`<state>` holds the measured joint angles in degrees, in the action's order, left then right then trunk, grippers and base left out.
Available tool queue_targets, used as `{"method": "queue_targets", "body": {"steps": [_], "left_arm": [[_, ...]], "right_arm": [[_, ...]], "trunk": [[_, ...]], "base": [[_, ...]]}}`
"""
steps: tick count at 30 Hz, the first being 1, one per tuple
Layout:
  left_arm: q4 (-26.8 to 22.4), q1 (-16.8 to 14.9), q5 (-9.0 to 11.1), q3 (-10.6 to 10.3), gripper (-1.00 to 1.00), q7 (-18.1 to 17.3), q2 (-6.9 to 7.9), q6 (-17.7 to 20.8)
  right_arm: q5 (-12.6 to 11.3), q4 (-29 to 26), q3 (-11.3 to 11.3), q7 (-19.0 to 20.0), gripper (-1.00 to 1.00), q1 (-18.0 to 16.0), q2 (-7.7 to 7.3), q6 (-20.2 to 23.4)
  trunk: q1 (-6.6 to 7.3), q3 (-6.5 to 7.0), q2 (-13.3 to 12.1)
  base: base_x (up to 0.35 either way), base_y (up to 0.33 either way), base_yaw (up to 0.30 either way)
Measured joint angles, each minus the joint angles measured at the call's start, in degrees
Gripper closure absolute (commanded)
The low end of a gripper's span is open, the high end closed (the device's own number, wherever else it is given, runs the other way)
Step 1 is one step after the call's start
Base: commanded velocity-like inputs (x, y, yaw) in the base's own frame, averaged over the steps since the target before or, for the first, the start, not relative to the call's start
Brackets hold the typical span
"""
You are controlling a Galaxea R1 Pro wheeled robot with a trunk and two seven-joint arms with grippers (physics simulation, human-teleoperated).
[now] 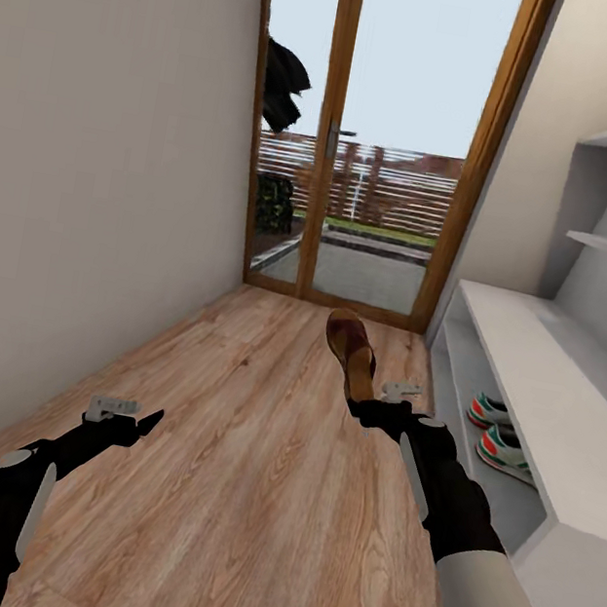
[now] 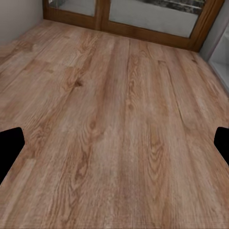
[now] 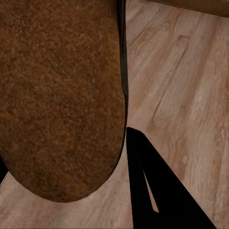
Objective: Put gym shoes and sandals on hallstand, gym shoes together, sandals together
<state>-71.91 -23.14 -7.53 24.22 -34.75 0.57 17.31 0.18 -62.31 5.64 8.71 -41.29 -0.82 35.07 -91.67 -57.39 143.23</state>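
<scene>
Sandal (image 1: 352, 349) is up off the floor (image 1: 242, 491), pinched at its heel end by the right gripper (image 1: 365, 405) and sticking out toward the glass door (image 1: 376, 138). In the right wrist view its brown sole (image 3: 59, 100) sits right up against one dark finger (image 3: 152, 186), so I'd call that gripper clamped on the sandal. The second finger is mostly hidden behind it.

Both sneakers (image 1: 499, 433) are already side by side on the lower shelf of the shoe rack (image 1: 536, 333), on the robot's right, so that half looks done. I can't spot the other sandal anywhere, neither on the floor nor on the part of the rack that's showing.

So the step in hand looks like carrying this sandal over to the rack. Next move, I'd guess: swing the right arm further right and ease the sandal into the lower shelf next to the sneakers, or onto the flat top. Either way it needs room beside it for its partner. It's long and held by one end, so it could droop or clip the shelf edge going in.

Left gripper (image 1: 127, 415) hangs low over bare floor on the other side, fingers spread with nothing between them.
</scene>
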Motion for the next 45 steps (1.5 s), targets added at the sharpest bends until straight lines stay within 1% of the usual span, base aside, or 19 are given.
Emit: {"method": "queue_targets", "body": {"steps": [6,14,33,45], "left_arm": [[0.00,0.00,0.01,0.00,-1.00,0.02,0.00,0.00],[0.00,0.00,0.00,0.00,-1.00,0.01,0.00,0.01],[-0.01,0.00,0.00,0.00,-1.00,-0.03,0.00,0.01],[-0.01,0.00,0.00,0.00,-1.00,0.00,-0.44,0.01]], "right_arm": [[0.00,0.00,0.00,0.04,1.00,0.00,0.00,0.00],[0.01,0.00,0.00,0.01,1.00,0.00,0.00,-0.01],[0.02,0.00,0.00,0.01,1.00,0.00,0.00,-0.01],[0.02,0.07,0.00,0.00,1.00,0.01,0.00,-0.01]], "trunk": [[-0.01,0.28,0.00],[-0.03,0.67,0.00],[-0.04,1.65,0.00],[-0.04,2.28,0.00]], "base": [[0.268,-0.091,0.246],[0.125,-0.072,0.249],[0.007,-0.002,0.249],[0.000,0.000,0.249]]}}
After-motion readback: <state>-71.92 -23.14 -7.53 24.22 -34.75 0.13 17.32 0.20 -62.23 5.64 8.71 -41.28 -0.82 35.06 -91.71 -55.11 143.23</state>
